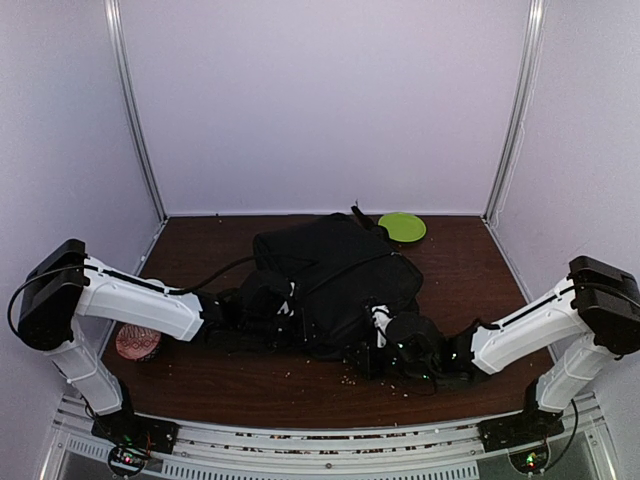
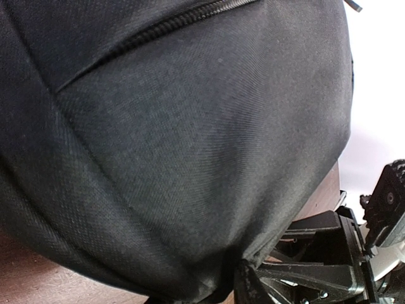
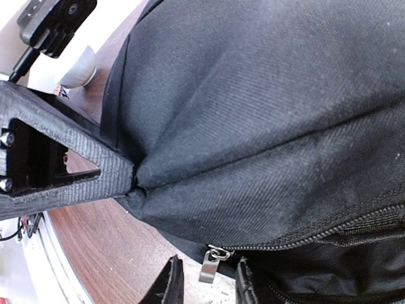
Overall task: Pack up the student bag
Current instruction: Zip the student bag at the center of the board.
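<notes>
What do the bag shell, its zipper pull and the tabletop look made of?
The student bag: black woven synthetic fabric, probably nylon or polyester, matte; a fine diagonal weave shows close up. The zipper pull: bare metal, silvery with a glint. The tabletop: dark reddish-brown wood or wood-look laminate, faint sheen; cannot tell which.

White arm links [image 1: 140, 300], black joints [image 1: 50, 290], black cable [image 1: 215, 275], silver screws [image 3: 6, 138].

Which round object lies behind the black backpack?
The green plate, beyond the far edge of the backpack; the reddish round object lies at the near left.
</notes>
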Tool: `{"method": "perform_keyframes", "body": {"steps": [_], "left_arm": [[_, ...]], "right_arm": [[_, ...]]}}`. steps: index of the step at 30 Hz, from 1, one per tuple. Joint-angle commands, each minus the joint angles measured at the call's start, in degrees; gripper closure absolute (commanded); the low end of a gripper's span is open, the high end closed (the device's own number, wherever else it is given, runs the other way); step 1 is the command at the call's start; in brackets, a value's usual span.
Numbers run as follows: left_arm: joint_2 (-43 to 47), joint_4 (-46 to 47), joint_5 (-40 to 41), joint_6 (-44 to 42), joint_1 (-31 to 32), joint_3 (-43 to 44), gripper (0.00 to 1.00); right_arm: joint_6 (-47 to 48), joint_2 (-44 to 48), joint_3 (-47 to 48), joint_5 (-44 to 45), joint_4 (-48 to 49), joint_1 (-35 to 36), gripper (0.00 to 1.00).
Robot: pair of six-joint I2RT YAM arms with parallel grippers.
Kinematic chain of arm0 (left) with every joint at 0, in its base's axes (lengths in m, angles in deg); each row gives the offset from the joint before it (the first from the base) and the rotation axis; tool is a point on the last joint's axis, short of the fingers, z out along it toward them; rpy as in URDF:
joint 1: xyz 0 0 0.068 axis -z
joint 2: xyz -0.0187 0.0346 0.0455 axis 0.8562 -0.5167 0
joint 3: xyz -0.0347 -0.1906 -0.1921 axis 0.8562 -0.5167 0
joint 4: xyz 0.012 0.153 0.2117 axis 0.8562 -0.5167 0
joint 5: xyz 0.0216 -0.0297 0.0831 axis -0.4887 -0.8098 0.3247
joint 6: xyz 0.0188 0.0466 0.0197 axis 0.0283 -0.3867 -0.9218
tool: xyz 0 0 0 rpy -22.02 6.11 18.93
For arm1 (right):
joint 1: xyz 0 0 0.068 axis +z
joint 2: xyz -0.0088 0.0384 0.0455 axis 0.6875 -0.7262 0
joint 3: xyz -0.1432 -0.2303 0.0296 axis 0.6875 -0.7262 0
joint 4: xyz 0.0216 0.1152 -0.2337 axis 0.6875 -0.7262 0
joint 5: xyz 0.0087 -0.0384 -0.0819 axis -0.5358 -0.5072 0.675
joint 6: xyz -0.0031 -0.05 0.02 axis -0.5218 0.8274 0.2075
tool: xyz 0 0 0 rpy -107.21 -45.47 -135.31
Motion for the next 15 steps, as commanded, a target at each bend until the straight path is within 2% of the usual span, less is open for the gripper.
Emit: {"method": "perform_keyframes", "body": {"steps": [1, 8, 15], "left_arm": [[-0.64, 3.97, -1.31, -0.38, -0.17, 0.67, 0.73], [-0.66, 4.07, -1.43, -0.38, -0.18, 0.71, 0.74], [-0.4, 4.29, -1.44, -0.33, -0.18, 0.24, 0.76]], "right_arm": [[-1.43, -1.53, 1.75, 0.43, -1.65, -0.35, 0.7], [-3.21, -4.69, 5.9, 0.71, -7.68, -0.28, 0.69], [-3.64, -5.17, 6.65, 1.16, -9.39, -0.26, 0.75]]}}
